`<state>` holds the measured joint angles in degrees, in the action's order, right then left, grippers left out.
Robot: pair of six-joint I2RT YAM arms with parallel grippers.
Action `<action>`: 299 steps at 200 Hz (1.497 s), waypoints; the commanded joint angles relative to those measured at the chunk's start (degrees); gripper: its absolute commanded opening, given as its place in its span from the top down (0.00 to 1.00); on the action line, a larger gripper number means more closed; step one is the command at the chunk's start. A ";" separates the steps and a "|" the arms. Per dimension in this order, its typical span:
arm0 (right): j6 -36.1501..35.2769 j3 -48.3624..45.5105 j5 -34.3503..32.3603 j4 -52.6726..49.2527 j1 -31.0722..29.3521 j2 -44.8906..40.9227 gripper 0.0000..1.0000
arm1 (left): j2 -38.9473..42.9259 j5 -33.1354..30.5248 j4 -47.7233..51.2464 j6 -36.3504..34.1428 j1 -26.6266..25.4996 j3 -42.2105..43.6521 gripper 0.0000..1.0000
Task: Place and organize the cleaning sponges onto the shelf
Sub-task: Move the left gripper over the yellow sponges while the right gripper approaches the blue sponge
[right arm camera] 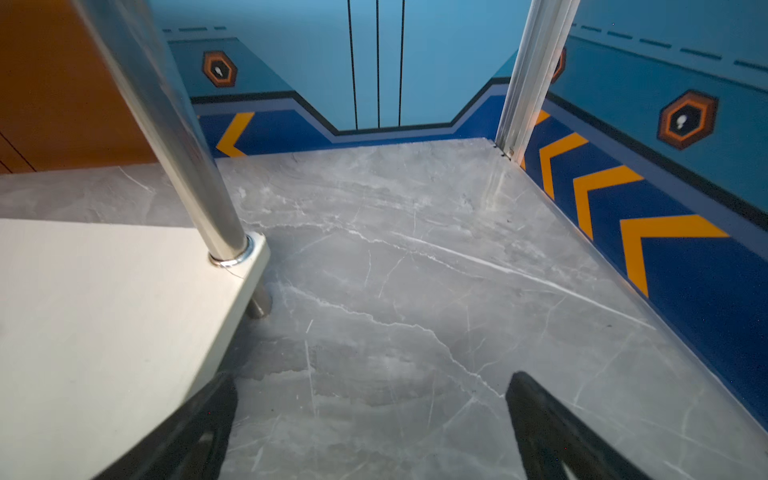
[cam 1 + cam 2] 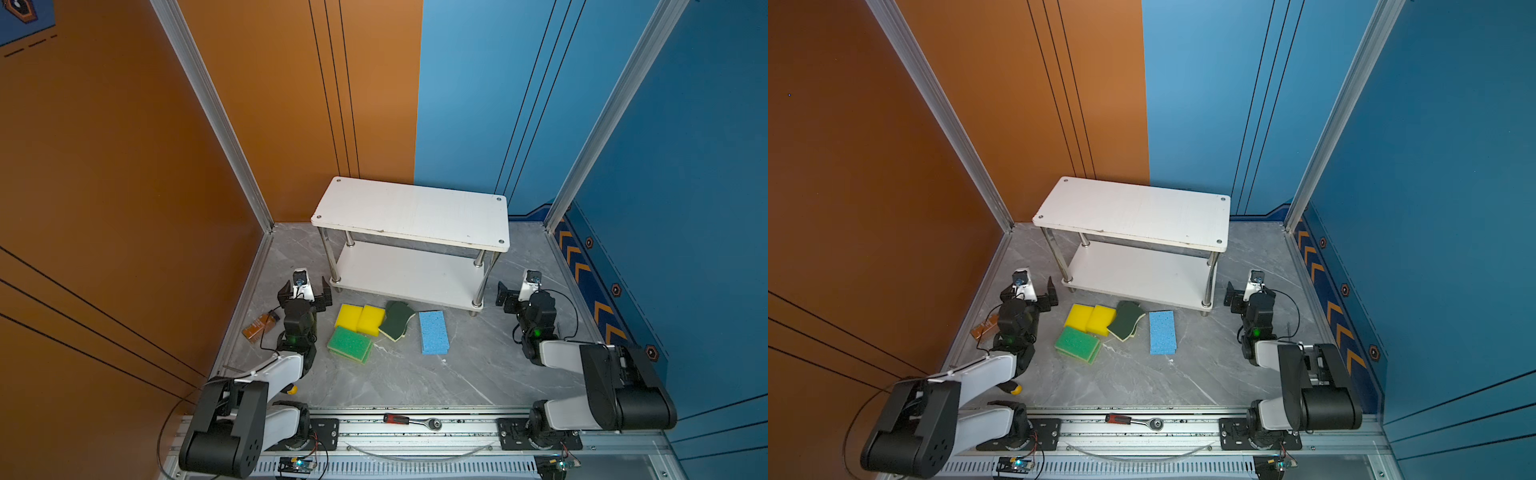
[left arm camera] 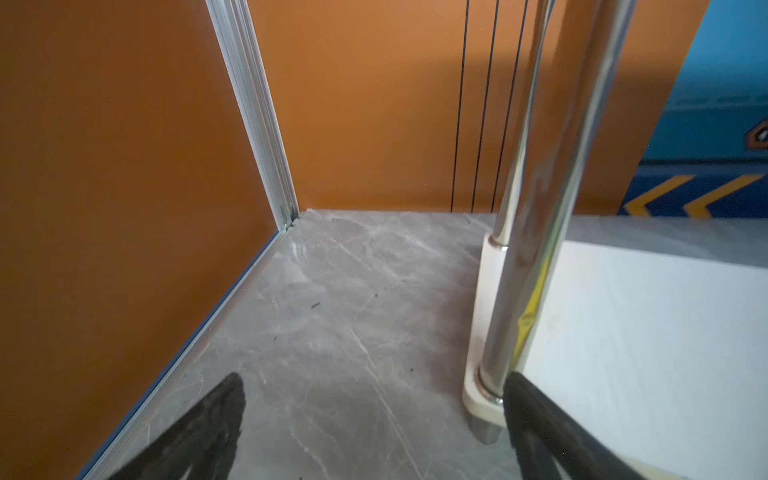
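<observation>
My left tool (image 2: 305, 296) and my right tool (image 2: 521, 297) both stand spread wide with nothing between the black fingers (image 3: 212, 415), one at each end of the shelf (image 2: 411, 214). The shelf is two flat white boards with rounded corners. The top one is scuffed along its front edge, and four shiny round metal posts (image 3: 532, 249) on short feet join the two.

The sponges all lie on the counter (image 2: 415, 374), a smooth grey slab veined like marble, just in front of the lower board (image 2: 411, 274):
- Two plain yellow blocks (image 2: 348, 316) touch side by side.
- A green-topped pair (image 2: 349, 343) is stacked slightly askew just before them.
- The dark-green wavy sponges (image 2: 397, 318), yellow-backed, touch the right yellow block.
- A light blue sponge (image 2: 433, 332), porous and rectangular, lies apart to the right; whether a second lies under it I cannot tell.

A brown bottle (image 2: 259, 326) lies on its side beside my left arm, near the orange wall (image 2: 124, 208).

In the left wrist view one finger sits close by the shelf's front post. In the right wrist view the lower board's corner is just beside a finger, with open counter out to the chevron-striped wall (image 1: 623, 199). The counter is also open between the sponges and the near metal rail (image 2: 469, 426), where a ratchet wrench (image 2: 409, 420) rests
</observation>
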<state>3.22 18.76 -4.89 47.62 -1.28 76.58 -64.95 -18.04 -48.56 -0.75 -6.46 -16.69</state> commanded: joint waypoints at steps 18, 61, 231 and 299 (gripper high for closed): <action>0.64 5.54 1.62 -25.16 -0.87 -13.08 0.00 | 8.81 -2.81 24.64 5.96 -3.12 -7.51 0.02; 3.83 8.71 5.97 -41.83 -3.42 -24.87 0.00 | 13.93 -4.46 43.62 16.60 -7.34 -11.65 0.03; 14.44 7.06 -9.35 -49.96 -38.10 -27.27 0.00 | 17.53 -4.57 61.75 33.60 -30.25 -10.40 0.02; 16.65 7.38 -10.69 -50.69 -40.23 -23.39 0.00 | 16.71 -10.95 61.95 35.67 -39.86 -8.50 0.02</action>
<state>16.84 26.02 -12.40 -1.10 -39.24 51.59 -47.72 -25.56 12.05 33.36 -45.19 -26.70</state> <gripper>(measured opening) 0.999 0.976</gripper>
